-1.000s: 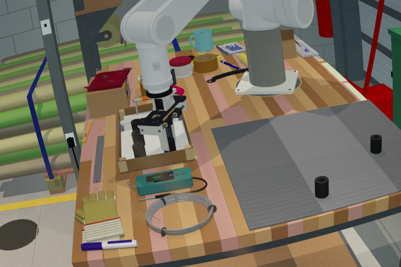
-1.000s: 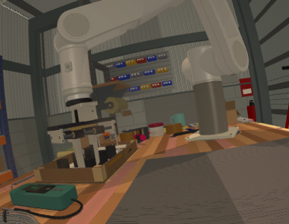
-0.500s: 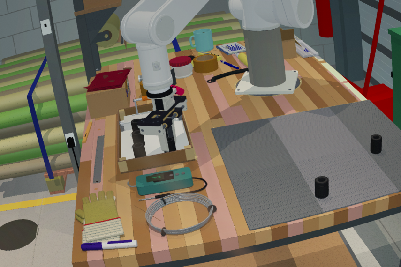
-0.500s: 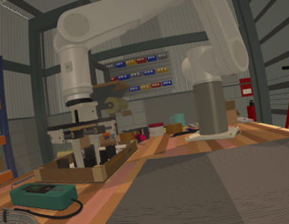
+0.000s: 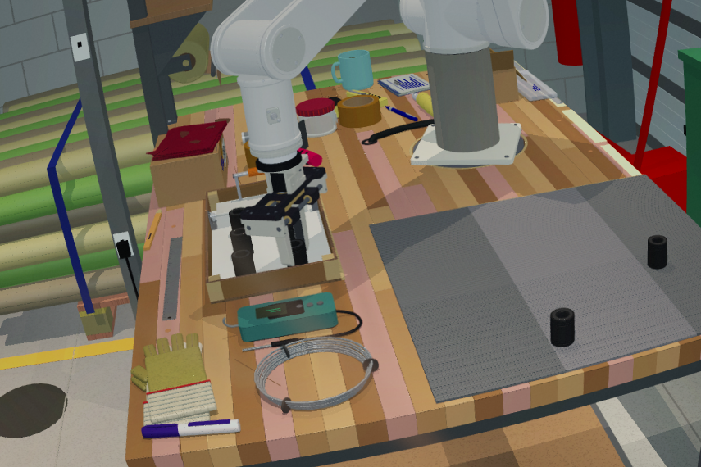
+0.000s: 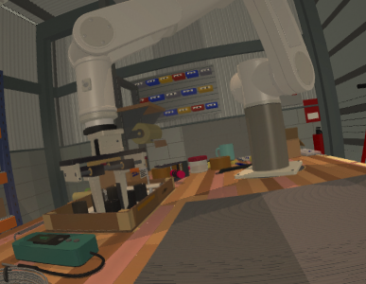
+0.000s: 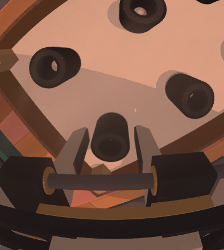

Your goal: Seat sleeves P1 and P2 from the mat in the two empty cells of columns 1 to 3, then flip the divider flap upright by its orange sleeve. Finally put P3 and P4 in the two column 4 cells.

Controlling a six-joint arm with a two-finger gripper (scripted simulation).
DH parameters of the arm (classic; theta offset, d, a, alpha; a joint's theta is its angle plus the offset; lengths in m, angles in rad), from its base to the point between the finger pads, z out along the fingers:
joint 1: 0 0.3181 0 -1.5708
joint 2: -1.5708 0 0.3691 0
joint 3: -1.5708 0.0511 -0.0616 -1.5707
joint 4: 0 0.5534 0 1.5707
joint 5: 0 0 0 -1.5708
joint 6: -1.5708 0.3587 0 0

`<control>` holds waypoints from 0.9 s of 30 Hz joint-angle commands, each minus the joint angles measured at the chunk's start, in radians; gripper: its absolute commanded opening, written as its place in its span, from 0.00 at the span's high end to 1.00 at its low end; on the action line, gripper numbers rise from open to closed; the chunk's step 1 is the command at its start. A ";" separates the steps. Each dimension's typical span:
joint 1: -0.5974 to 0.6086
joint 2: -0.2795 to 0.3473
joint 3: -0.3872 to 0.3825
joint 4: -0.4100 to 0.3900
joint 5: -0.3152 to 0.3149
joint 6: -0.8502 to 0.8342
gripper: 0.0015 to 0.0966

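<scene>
A black sleeve stands upright on the white tray floor between the fingers of my gripper, which is open and holds nothing. The gripper reaches down into the wooden tray near its front right corner. Several other black sleeves stand in cells around it. Two more black sleeves stay on the grey mat, one near the front edge and one toward the right. The divider flap and its orange sleeve are partly in view just left of the arm.
The tray's wooden front wall lies just below the fingers. A green meter, a wire coil, gloves and a marker lie in front of the tray. A cardboard box stands behind it on the left.
</scene>
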 commanded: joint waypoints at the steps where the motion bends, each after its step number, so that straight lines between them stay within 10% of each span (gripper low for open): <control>1: 0.000 -0.001 -0.001 0.000 0.000 0.000 0.50; 27: 0.000 -0.074 -0.035 0.000 0.107 0.000 0.50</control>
